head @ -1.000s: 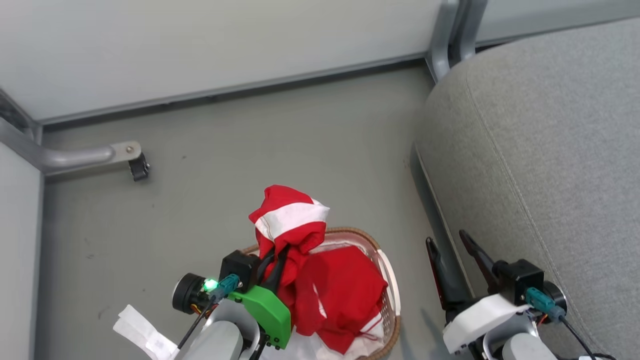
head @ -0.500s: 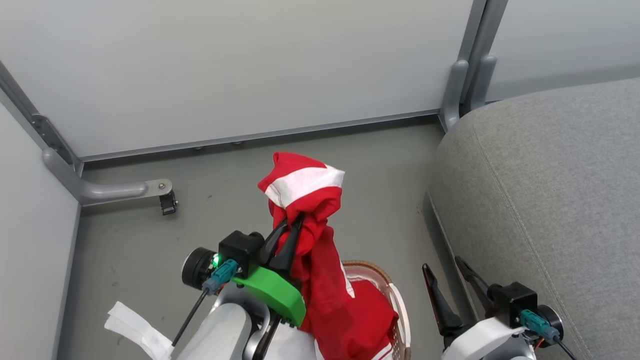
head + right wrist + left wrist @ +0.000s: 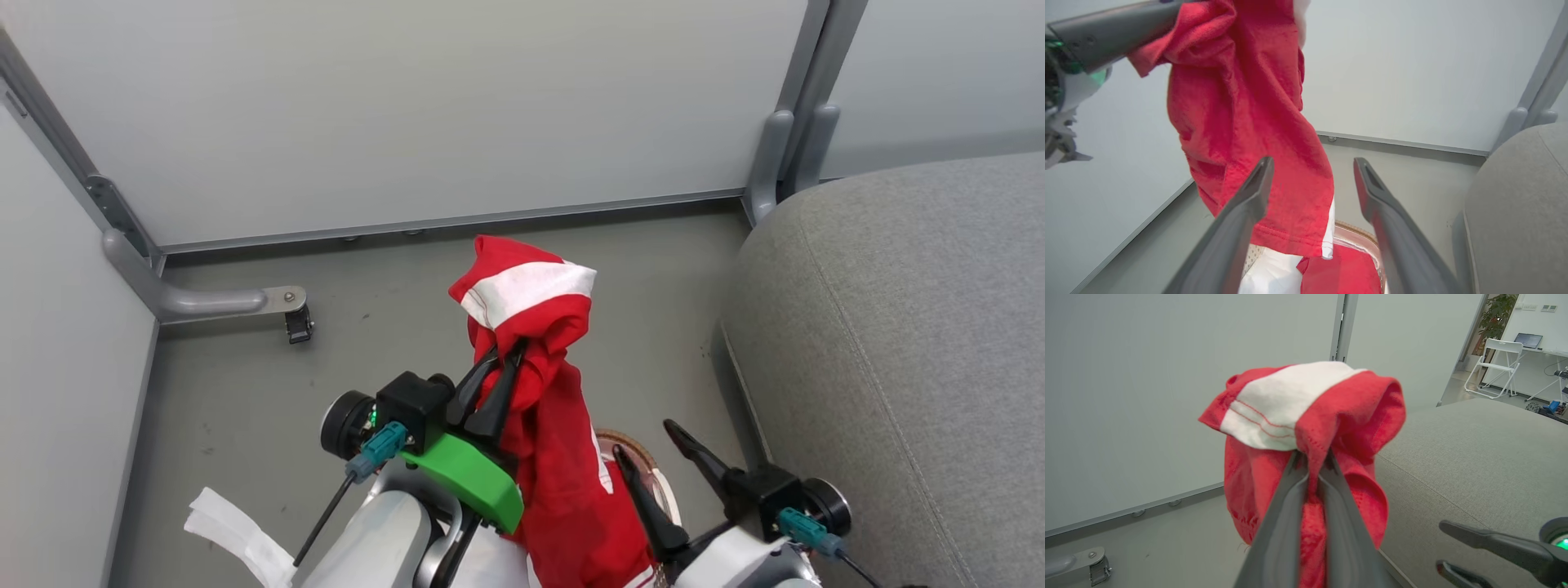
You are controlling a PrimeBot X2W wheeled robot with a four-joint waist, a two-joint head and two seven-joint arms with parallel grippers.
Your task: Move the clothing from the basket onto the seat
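My left gripper (image 3: 500,367) is shut on one red garment (image 3: 531,302) with a white band, which hangs lifted above the basket (image 3: 647,459). In the left wrist view the fabric (image 3: 1290,404) bunches over the closed fingertips (image 3: 1296,465). My right gripper (image 3: 642,438) stands open just right of the hanging cloth, holding nothing. In the right wrist view its fingers (image 3: 1249,196) frame the garment's (image 3: 1241,102) lower hem. Below that, a second red garment (image 3: 1343,273) lies in the basket (image 3: 1355,234) on the white liner (image 3: 1274,273). The grey seat (image 3: 898,327) is on the right.
Pale partition walls close off the back and left. A metal foot with a caster (image 3: 298,322) sticks out over the grey floor at the left. A white strip (image 3: 237,539) hangs from my left arm. A white folding chair (image 3: 1498,363) stands far behind the seat.
The head camera has tilted up. My left gripper has raised the red garment higher out of the basket. My right gripper has swung left, close to the hanging cloth.
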